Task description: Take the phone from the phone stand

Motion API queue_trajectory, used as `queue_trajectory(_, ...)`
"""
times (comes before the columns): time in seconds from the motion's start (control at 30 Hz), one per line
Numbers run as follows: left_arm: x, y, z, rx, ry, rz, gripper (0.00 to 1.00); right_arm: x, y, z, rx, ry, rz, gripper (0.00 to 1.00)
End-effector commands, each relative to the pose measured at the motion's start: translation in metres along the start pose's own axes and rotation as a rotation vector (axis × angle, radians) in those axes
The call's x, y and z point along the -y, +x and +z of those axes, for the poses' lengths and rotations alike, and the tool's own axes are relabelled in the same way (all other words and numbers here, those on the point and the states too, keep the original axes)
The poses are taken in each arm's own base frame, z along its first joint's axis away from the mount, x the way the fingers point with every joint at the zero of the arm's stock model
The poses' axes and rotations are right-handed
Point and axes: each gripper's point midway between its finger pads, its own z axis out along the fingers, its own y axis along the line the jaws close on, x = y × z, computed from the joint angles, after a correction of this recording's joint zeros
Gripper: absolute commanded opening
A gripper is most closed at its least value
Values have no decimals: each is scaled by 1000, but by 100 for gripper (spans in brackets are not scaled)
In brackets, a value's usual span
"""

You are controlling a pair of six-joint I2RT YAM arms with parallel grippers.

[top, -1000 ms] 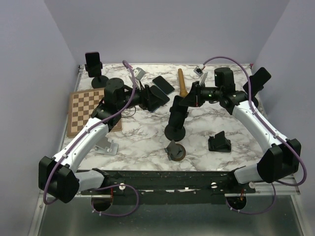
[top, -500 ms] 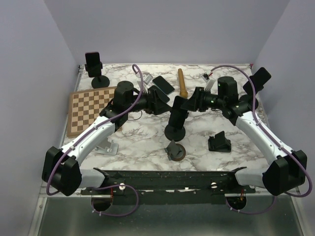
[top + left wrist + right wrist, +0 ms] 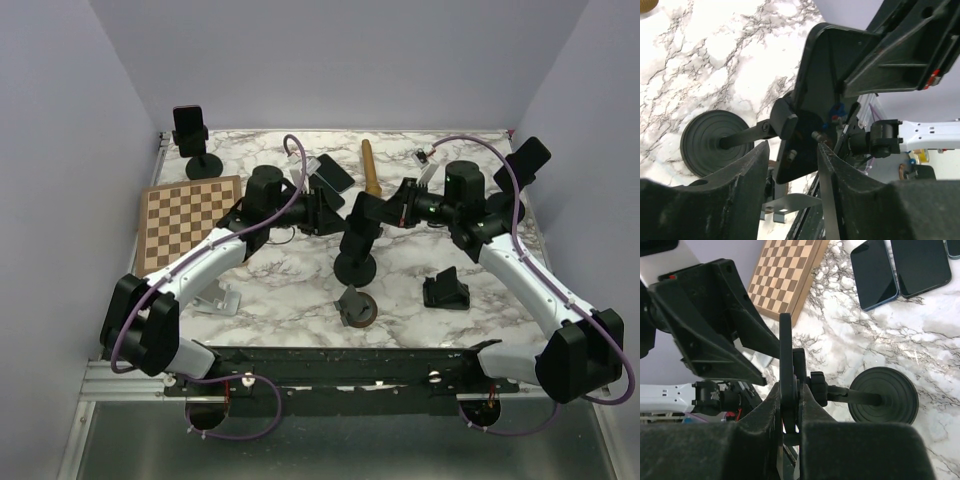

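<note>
Our right gripper (image 3: 789, 415) clenches the phone (image 3: 785, 340) by its edge to lift it; our left gripper (image 3: 792, 170) stands released around the phone stand (image 3: 710, 142), probably to steady it.

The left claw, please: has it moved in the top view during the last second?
Yes. The left claw has shifted right, away from the chessboard and toward the phone stand.

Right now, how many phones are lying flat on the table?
2 for sure: a blue-edged phone and a second phone lie side by side, screens up, on the marble table. A sliver at the frame's corner may be a third.
</note>
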Motion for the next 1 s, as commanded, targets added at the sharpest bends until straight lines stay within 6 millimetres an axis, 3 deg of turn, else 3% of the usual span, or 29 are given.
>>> queue_trajectory(0.0,-2,-6,4,-9,1,74,49,-11,1,-2,1,-57,-15,1)
queue_trajectory(0.1,-4,-7,5,-10,-5,93,49,-12,4,-2,-9,-75,-25,1)
queue_trajectory(0.3,17,-9,7,-39,156,153,58,-20,11,-6,-30,-134,-105,1)
queue_trajectory(0.43,21,-6,7,-61,218,168,58,-23,13,-7,-41,-171,-145,1)
queue_trajectory(0.97,42,21,-6,-175,444,239,44,-34,16,-12,-52,-280,-258,1)
